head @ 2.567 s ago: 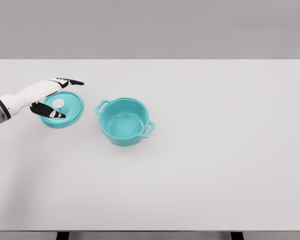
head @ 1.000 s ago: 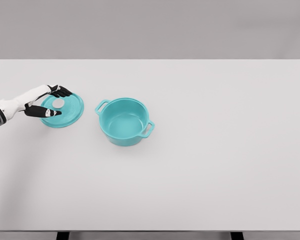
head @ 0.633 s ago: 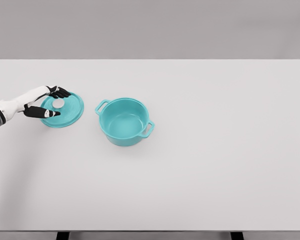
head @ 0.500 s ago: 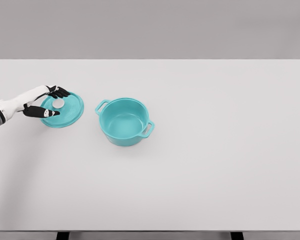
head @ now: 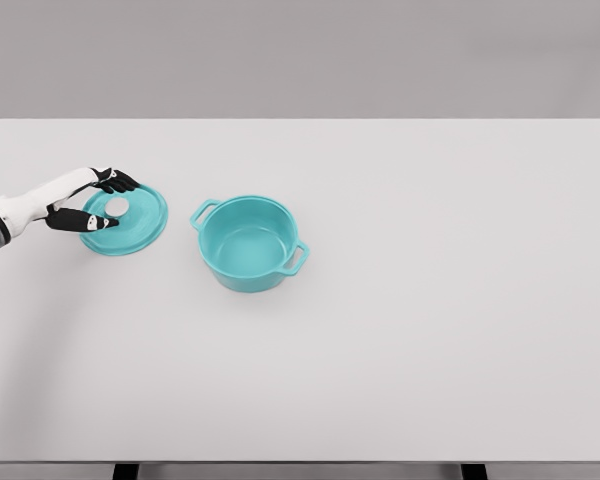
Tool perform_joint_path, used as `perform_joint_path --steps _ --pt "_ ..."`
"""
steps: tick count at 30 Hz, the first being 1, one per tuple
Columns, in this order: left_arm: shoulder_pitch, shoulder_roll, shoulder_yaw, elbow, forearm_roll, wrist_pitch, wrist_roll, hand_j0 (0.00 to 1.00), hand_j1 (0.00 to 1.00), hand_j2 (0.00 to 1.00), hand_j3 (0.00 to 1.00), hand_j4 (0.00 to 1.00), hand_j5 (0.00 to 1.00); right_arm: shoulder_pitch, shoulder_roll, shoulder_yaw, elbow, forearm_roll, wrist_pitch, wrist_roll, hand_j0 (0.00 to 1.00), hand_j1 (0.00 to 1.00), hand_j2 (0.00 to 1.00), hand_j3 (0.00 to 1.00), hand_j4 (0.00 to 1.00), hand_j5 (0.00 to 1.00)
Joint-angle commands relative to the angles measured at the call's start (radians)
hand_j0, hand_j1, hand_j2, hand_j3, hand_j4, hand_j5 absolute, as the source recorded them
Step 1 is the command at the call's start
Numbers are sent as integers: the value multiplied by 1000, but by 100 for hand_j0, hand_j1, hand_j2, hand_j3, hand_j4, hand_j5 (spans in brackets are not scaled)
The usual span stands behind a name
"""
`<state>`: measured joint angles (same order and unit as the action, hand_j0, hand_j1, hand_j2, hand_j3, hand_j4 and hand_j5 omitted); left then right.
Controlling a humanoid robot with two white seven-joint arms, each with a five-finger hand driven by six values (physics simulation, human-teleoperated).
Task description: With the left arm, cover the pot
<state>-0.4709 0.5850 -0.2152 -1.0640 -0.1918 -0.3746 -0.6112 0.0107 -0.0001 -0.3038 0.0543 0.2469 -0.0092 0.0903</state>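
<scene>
In the head view you have the white counter (head: pixel 410 330) filling most of the frame, with the teal pot (head: pixel 248 243) standing upright and uncovered left of the middle, one handle toward the far left and the other toward the near right. Just to its left, apart from it, the teal lid (head: pixel 130 220) lies flat on the counter with its pale round knob (head: pixel 117 207) facing up. Your left hand (head: pixel 83 200) comes in from the left edge and sits over the lid's left part. Its dark fingers (head: pixel 116 181) are parted around the knob: some curl on the far side of it, and another reaches along the near side, its tip close to the knob. You cannot tell from here whether they actually touch or pinch the knob, and the lid shows no tilt or lift off the counter. The pot's inside is plain teal with nothing in it.
</scene>
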Motion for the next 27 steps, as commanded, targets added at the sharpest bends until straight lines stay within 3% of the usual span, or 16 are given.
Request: perform_joint_path --steps 1,6,27 --pt "0 -1 0 -1 3 2 0 72 72 72 72 72 72 0 0 0 -1 0 0 0 100 100 100 100 100 100" --pt "0 -43 50 -1 -75 0 0 72 72 72 72 72 72 0 0 0 1 0 0 0 100 100 100 100 100 100" --pt "0 -57 51 35 -81 0 0 67 67 67 67 67 67 0 0 0 1 0 0 0 100 100 100 100 100 100"
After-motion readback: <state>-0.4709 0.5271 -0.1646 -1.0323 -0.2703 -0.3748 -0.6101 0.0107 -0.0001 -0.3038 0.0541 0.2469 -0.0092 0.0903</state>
